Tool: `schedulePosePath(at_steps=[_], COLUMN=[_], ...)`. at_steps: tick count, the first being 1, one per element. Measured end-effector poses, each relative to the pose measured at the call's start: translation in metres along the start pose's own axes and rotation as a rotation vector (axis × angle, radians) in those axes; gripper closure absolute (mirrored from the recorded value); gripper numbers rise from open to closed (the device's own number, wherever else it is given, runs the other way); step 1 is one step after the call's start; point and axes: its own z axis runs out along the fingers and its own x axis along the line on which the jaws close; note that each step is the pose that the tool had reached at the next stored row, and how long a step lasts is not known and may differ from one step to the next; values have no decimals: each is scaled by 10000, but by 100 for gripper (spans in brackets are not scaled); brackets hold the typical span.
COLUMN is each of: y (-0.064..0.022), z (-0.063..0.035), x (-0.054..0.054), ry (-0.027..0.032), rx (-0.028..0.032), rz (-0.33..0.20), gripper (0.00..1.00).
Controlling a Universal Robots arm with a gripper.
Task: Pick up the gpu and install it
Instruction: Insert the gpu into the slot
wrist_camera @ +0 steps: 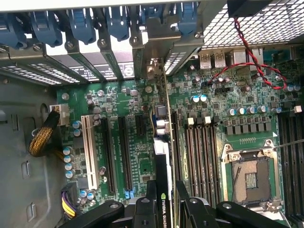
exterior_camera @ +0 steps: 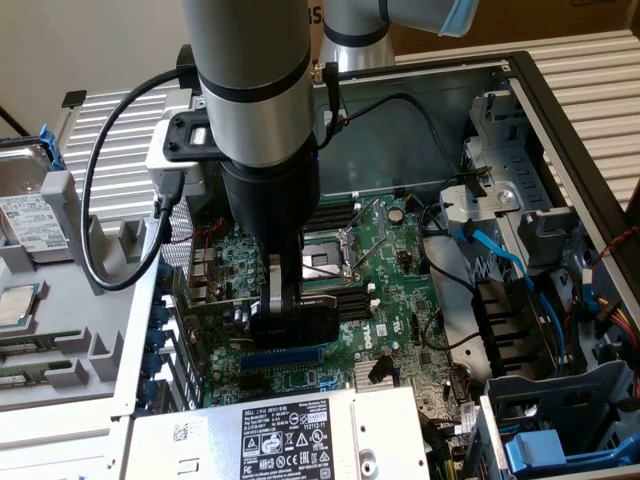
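The gpu stands on its edge inside the open computer case, low over the green motherboard, just above a blue slot. Whether its lower edge sits in that slot cannot be told. Its long axis lies level, running across toward the exterior view's left, where the case's rear wall stands.

In the wrist view the gpu shows edge-on as a thin strip with a black face carrying a white NVIDIA label. Its metal bracket points at the rear wall, up against the row of blue latches. It stands between the long black expansion slots and the memory slots.

The gripper is clamped on the gpu at the end away from the bracket, with one black finger on each face.

The case also holds a grey power supply with a black label, blue cables toward the exterior view's right, and an open processor socket on the board.
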Motion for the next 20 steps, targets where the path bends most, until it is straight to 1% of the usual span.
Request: schedulePosePath(at_steps=[20], y=[-1], z=[41], x=[6], ry=[-2], rx=[1], rz=[0], gripper=[74])
